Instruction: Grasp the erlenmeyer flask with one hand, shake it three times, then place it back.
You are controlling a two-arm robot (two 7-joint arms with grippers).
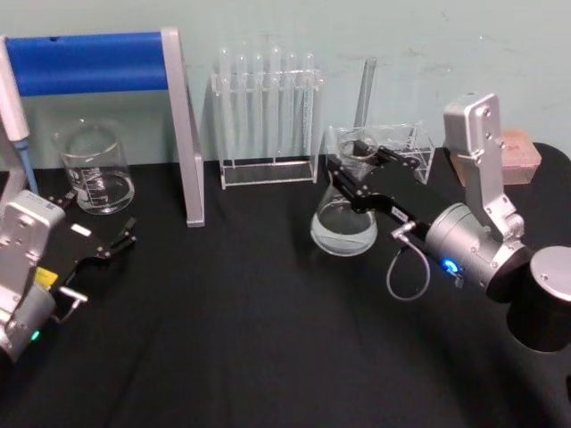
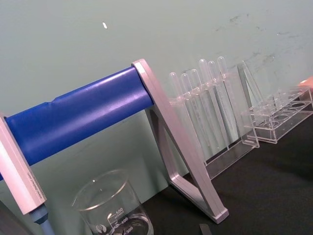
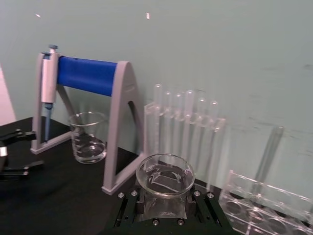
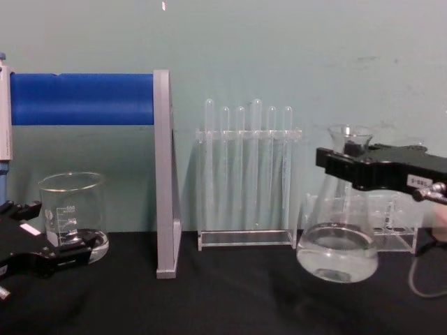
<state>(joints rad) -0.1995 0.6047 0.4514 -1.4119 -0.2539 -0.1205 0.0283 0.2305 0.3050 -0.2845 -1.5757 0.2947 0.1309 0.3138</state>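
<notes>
Your left gripper sits parked near-left, fingers spread, empty. Farther in, your right gripper clenches its fingers on the erlenmeyer flask at its neck, right of centre, before the test-tube rack. It is likely slick, fragile and bottom-heavy with liquid, so hold just under the flared rim.

R tool clamped; L tool open, parked.

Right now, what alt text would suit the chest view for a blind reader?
The robot's right hand grips a clear erlenmeyer flask by its neck; a little clear liquid sits in the base. Behind stand a test tube rack and a blue-barred stand; the left hand rests open near a glass beaker at lower left.
</notes>
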